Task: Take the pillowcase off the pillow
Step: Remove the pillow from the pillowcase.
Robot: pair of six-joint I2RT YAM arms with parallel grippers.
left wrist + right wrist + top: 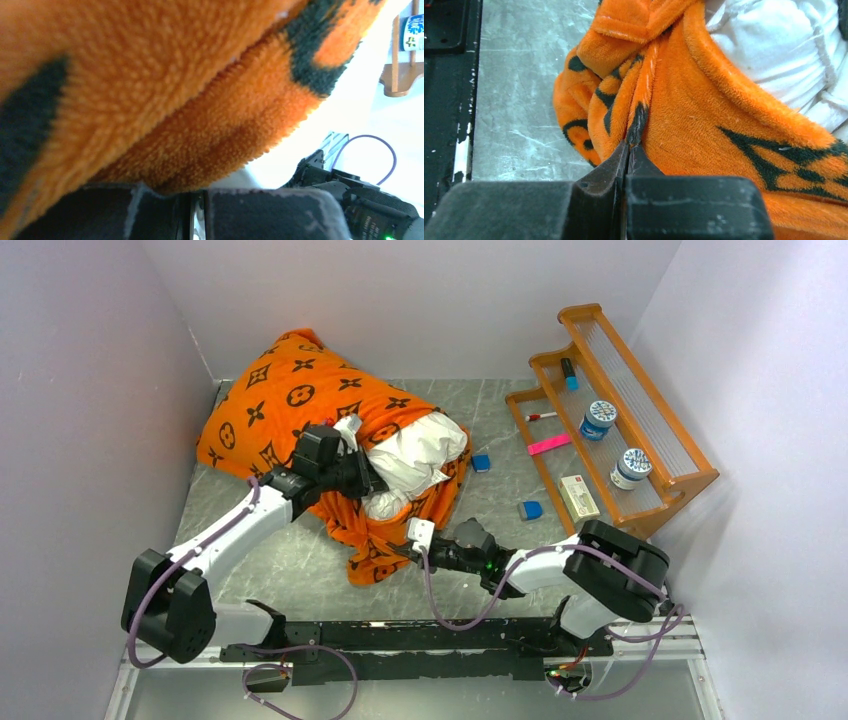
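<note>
Currently mid-strip: the pillow (420, 455) is partly exposed at the mouth of the pillowcase (300, 405), with the rest covered to its far left. A hem fold just nearside of the pillow is clamped by the right gripper (628, 155). The left gripper (352, 475) is pressed at the pillow's left edge; jaws nearly together, grip on cloth cannot be told. Next, probably: hem drawn nearward over bare table (290, 560). The rack (580, 320) to the pillow's right should be avoided.

Orange monogrammed pillowcase (300, 390) lies bunched, white pillow (420, 455) protruding from its opening.
</note>
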